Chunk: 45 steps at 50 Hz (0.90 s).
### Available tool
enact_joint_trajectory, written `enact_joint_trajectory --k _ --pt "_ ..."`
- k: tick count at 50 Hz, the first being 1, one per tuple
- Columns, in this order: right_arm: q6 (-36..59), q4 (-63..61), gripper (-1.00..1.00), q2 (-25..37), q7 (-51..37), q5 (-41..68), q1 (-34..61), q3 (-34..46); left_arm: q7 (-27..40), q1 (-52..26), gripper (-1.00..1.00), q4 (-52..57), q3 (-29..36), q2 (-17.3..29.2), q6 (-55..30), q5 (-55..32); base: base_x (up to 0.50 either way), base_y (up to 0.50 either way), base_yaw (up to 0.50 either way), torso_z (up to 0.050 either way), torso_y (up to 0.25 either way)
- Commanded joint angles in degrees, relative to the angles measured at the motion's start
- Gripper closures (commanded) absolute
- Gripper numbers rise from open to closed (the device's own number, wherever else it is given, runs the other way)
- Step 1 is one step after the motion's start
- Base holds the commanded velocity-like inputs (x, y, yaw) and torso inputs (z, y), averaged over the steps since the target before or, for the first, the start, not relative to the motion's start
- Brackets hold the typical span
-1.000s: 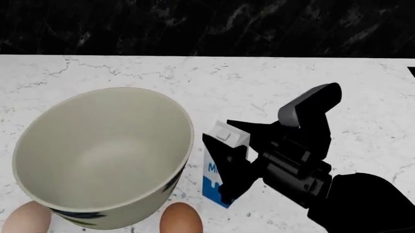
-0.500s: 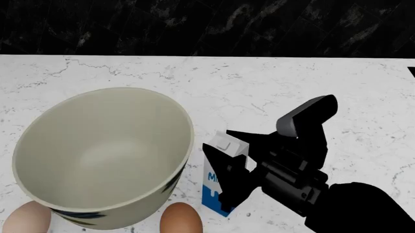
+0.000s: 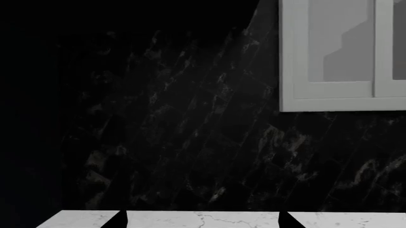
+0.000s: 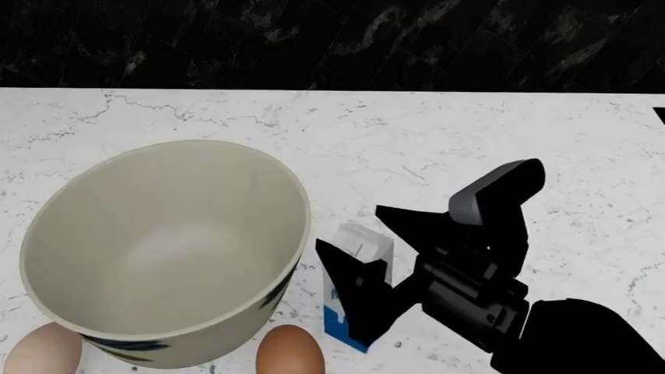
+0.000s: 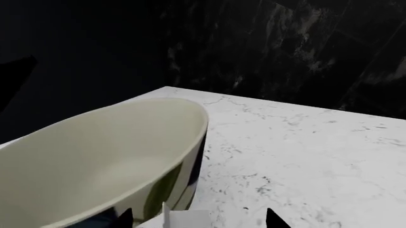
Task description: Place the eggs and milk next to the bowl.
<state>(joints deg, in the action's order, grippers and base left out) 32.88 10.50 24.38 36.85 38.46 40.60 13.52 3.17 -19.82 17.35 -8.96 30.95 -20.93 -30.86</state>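
Milk [image 4: 359,269] stands beside bowl [image 4: 167,249], right end effector [image 4: 366,248] spread apart around it.

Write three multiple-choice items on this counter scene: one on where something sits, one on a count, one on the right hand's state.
1. Where does the milk carton stand?
A. Inside the bowl
B. On the counter beside the bowl, on the robot's right
C. Against the dark back wall

2. How many eggs show in the head view?
A. One
B. Two
C. Four

3. What is the right hand doing?
A. Open, its fingers spread on either side of the carton
C. Resting inside the bowl
B. Holding an egg

Answers:
1 B: the carton is upright just right of the bowl.
2 B: a pale egg and a brown egg lie at the bowl's near side.
3 A: gaps show between fingers and carton.
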Motion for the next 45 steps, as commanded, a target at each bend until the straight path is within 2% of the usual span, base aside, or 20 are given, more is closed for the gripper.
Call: enact_joint_trajectory --k 1,13,34,45 --pt "0.8 -1.1 -1.0 1.1 0.0 -0.1 -0.7 0.1 -0.3 0.5 -1.0 0.4 0.0 -0.1 0.1 -0.6 0.0 0.0 0.0 0.0 0.0" --pt "1.7 -2.1 -1.0 1.7 -0.6 0.6 -0.7 -0.3 -0.3 0.4 -1.0 0.2 0.1 0.0 0.3 -0.5 0.0 0.0 0.0 0.0 0.0" --pt "9.4 -15.6 -1.0 5.8 -5.5 6.9 -0.2 -3.7 0.0 -0.3 -1.0 1.2 -0.4 0.5 -0.4 -1.6 0.0 0.0 0.0 0.0 0.0" --pt "15.7 -25.0 -1.0 9.8 -11.0 13.3 0.6 -9.0 0.5 -1.2 -1.0 2.1 -0.7 1.1 -1.4 -2.3 0.0 0.0 0.0 0.0 0.0"
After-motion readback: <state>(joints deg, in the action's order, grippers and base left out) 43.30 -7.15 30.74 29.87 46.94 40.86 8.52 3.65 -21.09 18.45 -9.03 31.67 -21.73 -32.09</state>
